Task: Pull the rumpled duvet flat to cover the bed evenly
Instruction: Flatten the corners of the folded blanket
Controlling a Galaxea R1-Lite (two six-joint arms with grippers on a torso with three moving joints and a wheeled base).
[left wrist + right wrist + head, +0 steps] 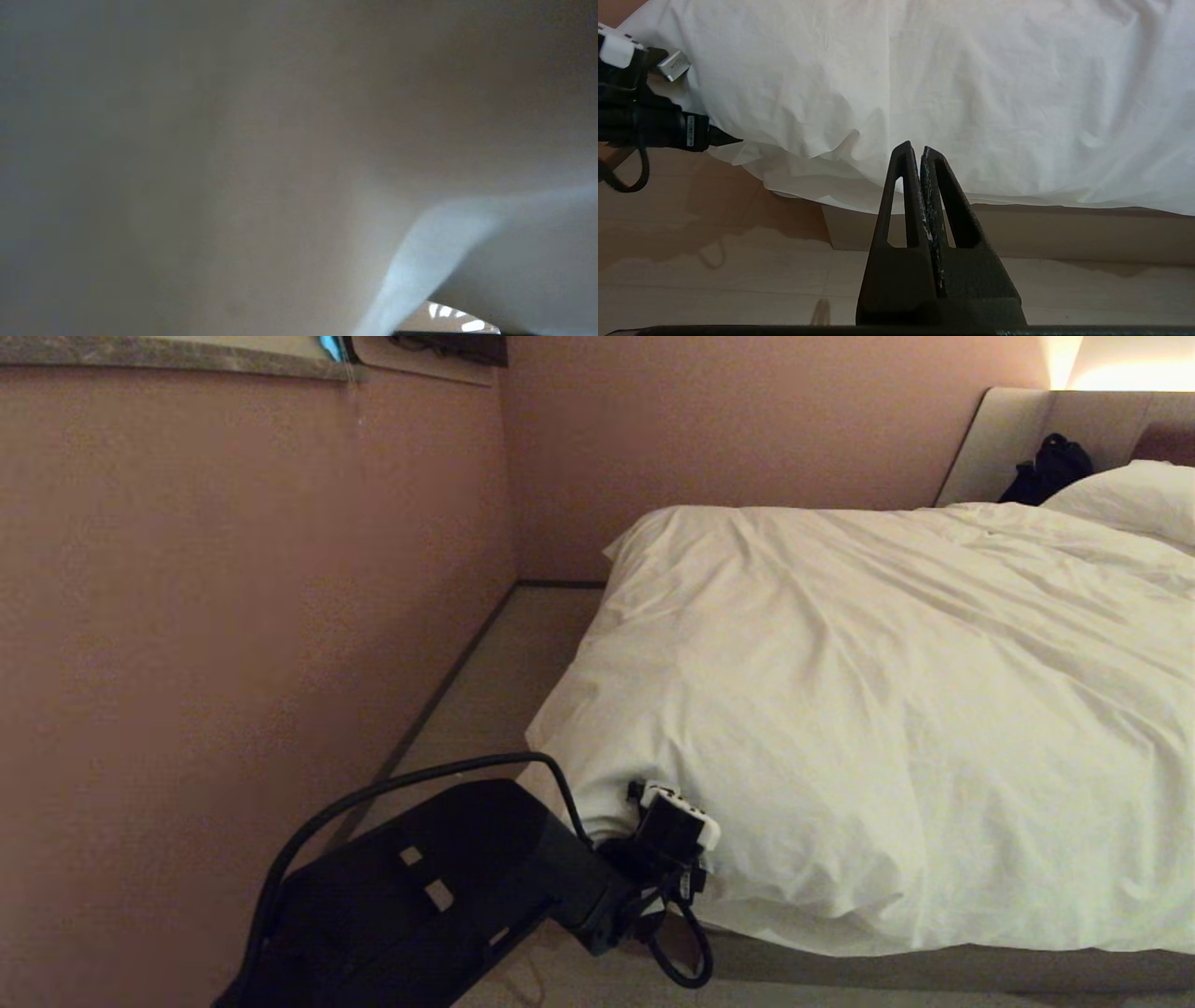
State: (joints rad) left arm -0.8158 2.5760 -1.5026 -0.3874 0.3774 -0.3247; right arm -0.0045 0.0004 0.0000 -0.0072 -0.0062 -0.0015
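Duvet lies over the bed, reaching up to the pillow by the headboard. It is mostly spread, with diagonal creases, and its near-left corner is bunched and droops over the platform edge towards the floor. Judgement: that corner is the slack end, hence the approach there.

Left gripper is buried in that corner at the foot of the bed, wrist and cable alongside. The left wrist view is all white fabric right against the lens, so the fingers themselves aren't visible; they read as spread wide, and I can't tell whether any cloth sits between them. No pinch yet, I'd say; it looks set to close on the corner fold.

Right gripper is parked low facing the bed's near side, fingers pressed together, holding nothing.

Dark bag-like item sits against the headboard; can't identify it.
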